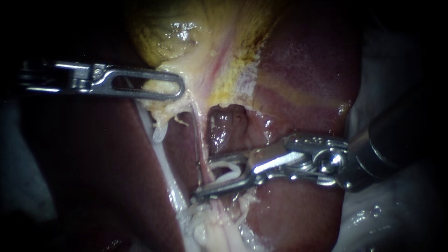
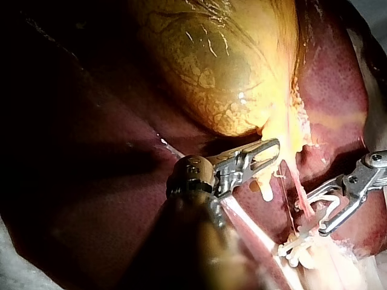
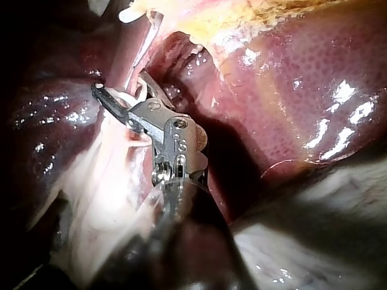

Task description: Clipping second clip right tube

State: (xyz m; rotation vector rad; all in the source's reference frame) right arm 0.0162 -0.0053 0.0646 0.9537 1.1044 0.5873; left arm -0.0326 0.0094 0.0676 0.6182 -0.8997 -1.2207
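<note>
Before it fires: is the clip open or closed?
Open. The white clip held in the right instrument has its legs apart, with a dark gap showing between them; it is not yet squeezed.

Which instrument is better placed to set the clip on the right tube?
Right: the right instrument carries the clip in its jaws at the right tube; the left instrument grips the gallbladder.

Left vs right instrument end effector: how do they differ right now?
The left instrument has its jaws shut on the lower edge of the gallbladder. The right instrument has its jaws apart, carrying a white clip at the right tube. The left instrument's jaws are slotted; the right instrument's look solid. Both are bright metal.
</note>
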